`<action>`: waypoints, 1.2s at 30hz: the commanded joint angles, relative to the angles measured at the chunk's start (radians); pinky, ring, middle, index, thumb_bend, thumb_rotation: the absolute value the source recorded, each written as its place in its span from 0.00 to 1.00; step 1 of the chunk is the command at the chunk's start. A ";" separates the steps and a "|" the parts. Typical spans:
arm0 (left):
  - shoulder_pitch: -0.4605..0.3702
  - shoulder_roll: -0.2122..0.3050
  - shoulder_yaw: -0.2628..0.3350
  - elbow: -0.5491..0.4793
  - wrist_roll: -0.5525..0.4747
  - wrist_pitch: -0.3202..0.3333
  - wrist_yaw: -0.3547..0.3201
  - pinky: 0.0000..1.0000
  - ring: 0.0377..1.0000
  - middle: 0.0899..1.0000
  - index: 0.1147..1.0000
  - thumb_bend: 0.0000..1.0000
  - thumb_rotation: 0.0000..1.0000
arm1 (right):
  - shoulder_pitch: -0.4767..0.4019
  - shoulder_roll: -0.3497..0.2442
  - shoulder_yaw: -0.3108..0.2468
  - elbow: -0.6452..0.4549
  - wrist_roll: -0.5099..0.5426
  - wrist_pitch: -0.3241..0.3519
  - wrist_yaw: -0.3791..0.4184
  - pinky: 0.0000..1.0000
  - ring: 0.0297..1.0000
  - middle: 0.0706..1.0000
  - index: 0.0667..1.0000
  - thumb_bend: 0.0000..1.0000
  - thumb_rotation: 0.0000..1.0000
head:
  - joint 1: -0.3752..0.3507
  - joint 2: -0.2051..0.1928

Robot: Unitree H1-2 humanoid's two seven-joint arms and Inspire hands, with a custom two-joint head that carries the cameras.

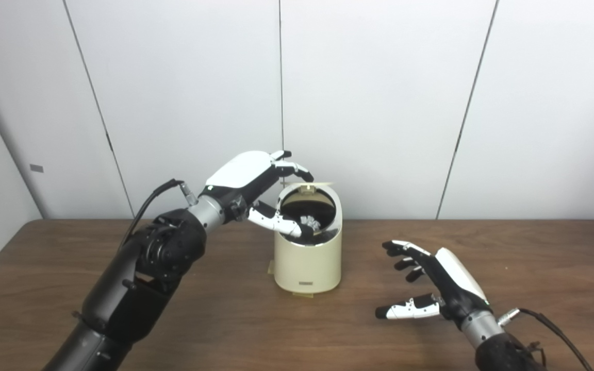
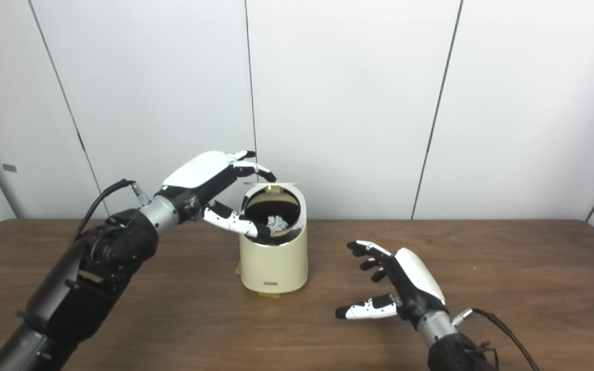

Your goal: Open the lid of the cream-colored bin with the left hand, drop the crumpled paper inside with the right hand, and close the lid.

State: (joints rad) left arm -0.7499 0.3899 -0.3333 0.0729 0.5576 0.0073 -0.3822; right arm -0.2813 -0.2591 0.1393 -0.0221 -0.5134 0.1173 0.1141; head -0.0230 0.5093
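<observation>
Right hand empty; bin lid up, paper inside.

The bin stands mid-bench, its lid tipped up at the back. Crumpled paper lies inside. The left hand reaches over the bin's left rim; the right hand hovers to its right, nearer the front.

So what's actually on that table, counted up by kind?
Cream-colored cylindrical plastic bin, lid raised: 1
Crumpled white paper ball, inside the bin: 1
Robot hands: 2, left hand at the lid, right hand open and empty
Total: 4
</observation>
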 commanded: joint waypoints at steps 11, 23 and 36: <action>-0.013 0.054 -0.009 -0.100 0.086 -0.046 -0.028 1.00 1.00 0.83 0.80 1.00 0.51 | -0.025 -0.001 -0.018 -0.023 0.013 -0.030 -0.034 0.58 0.71 0.80 0.82 0.85 0.24 | -0.005 0.006; 0.017 0.065 -0.023 -0.126 0.158 -0.070 -0.052 1.00 1.00 0.82 0.80 1.00 0.46 | -0.037 0.003 -0.015 -0.023 0.002 -0.012 -0.038 0.59 0.71 0.80 0.82 0.88 0.28 | -0.007 0.019; 0.020 0.069 -0.076 -0.084 0.267 -0.135 -0.057 1.00 0.99 0.82 0.80 1.00 0.52 | -0.037 0.007 -0.017 -0.037 -0.011 0.001 -0.039 0.58 0.70 0.79 0.82 0.88 0.29 | -0.019 0.030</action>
State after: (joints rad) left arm -0.6892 0.4416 -0.4056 -0.0153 0.7987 -0.1102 -0.4525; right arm -0.2732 -0.2498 0.1361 -0.0253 -0.5224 0.1279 0.1054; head -0.0414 0.5384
